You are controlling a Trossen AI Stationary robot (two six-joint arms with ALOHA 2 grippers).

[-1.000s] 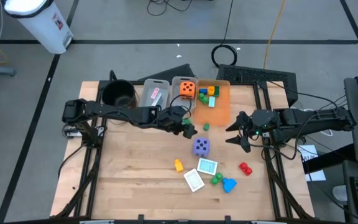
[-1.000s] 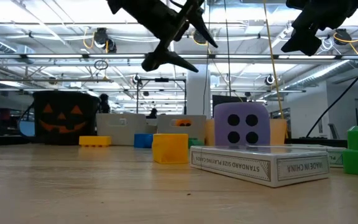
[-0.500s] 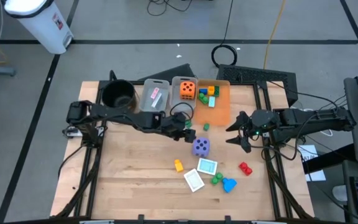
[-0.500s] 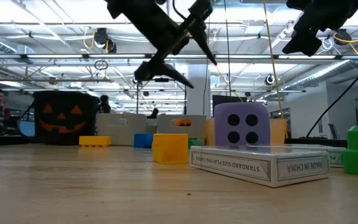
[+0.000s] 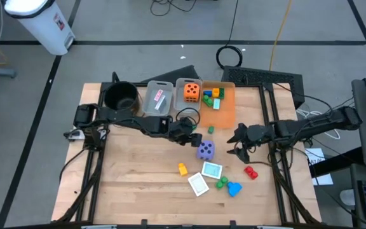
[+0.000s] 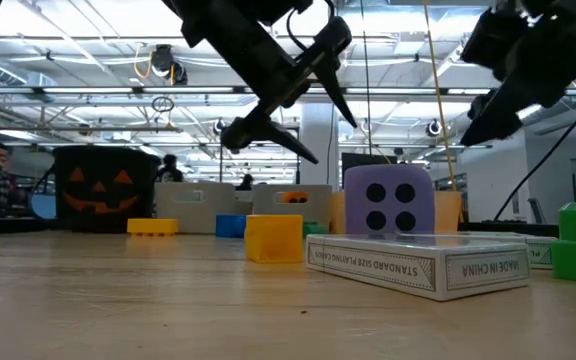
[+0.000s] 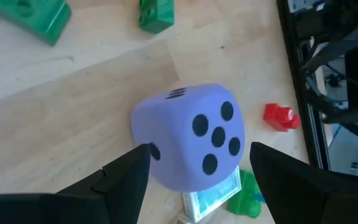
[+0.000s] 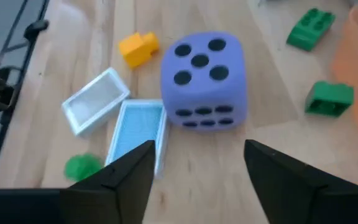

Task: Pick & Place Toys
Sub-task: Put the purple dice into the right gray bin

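Jaws of our left gripper (image 5: 190, 136) stand apart just beside the purple die (image 5: 205, 150), which sits on the desk (image 5: 138, 172). Our right gripper (image 5: 236, 145), also open, is farther, so left is nearer.

Counts of things on the tabletop (image 5: 132, 178)

Two foam dice: one purple (image 5: 205, 150), one orange (image 5: 191, 91). Two card boxes, teal (image 5: 211, 170) and white (image 5: 198, 184). Loose blocks: one yellow (image 5: 182, 169), one red (image 5: 251, 172), one blue (image 5: 234, 188), three green. One black pot (image 5: 120, 96).
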